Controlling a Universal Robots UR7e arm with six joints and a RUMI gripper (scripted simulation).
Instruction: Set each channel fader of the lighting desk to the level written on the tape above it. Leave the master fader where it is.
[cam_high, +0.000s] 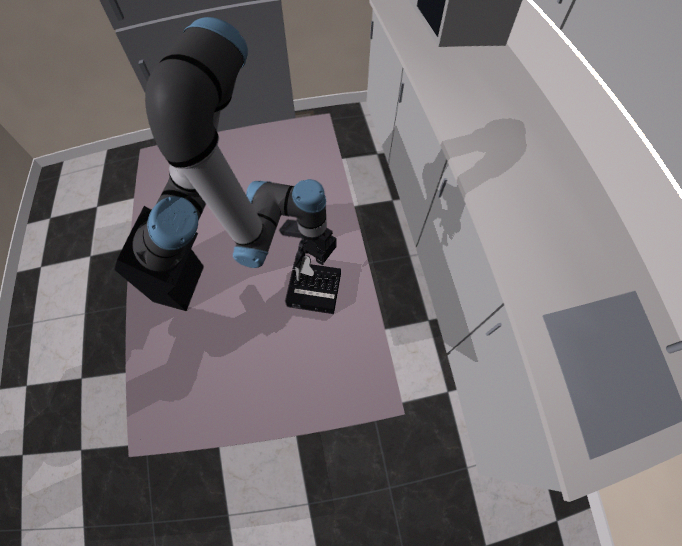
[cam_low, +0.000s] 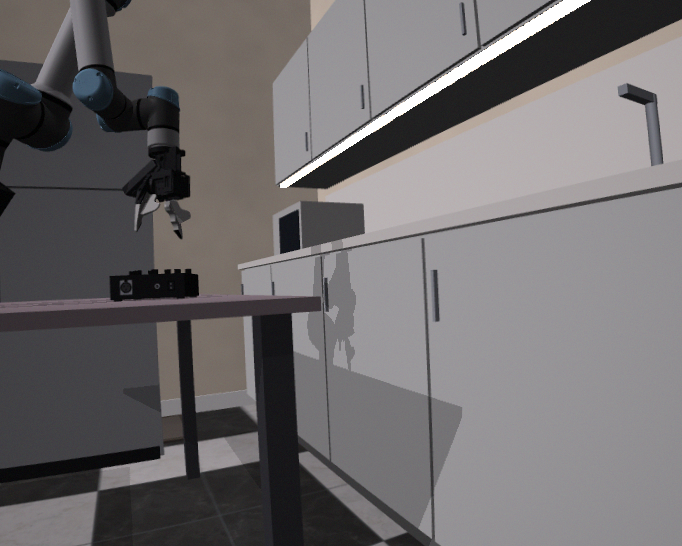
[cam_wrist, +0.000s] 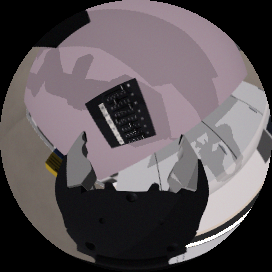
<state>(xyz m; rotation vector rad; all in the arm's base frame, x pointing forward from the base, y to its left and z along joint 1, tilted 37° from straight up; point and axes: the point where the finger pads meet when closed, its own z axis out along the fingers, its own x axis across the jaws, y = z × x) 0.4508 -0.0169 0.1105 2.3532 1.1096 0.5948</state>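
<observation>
The lighting desk (cam_high: 310, 305) (cam_low: 142, 287) (cam_wrist: 101, 121) is a flat black box lying on the pink table. It carries rows of small dark faders and a pale strip of tape (cam_high: 314, 293) (cam_wrist: 111, 123). The writing on the tape and the exact fader positions are too small to read. My gripper (cam_high: 304, 276) (cam_low: 158, 233) (cam_wrist: 133, 133) is open and empty. It hangs well above the desk, fingers pointing down, and touches nothing. In the top view its fingers hide part of the desk's far left area.
The pink table (cam_high: 255, 398) (cam_low: 238, 305) (cam_wrist: 200, 30) bears the desk and the arm's black base (cam_high: 176, 290). A grey counter (cam_high: 511, 227) with cabinets runs along the right, beyond the table's edge. A tall grey cabinet (cam_high: 250, 62) stands behind the table. The arm's shadow falls across the table.
</observation>
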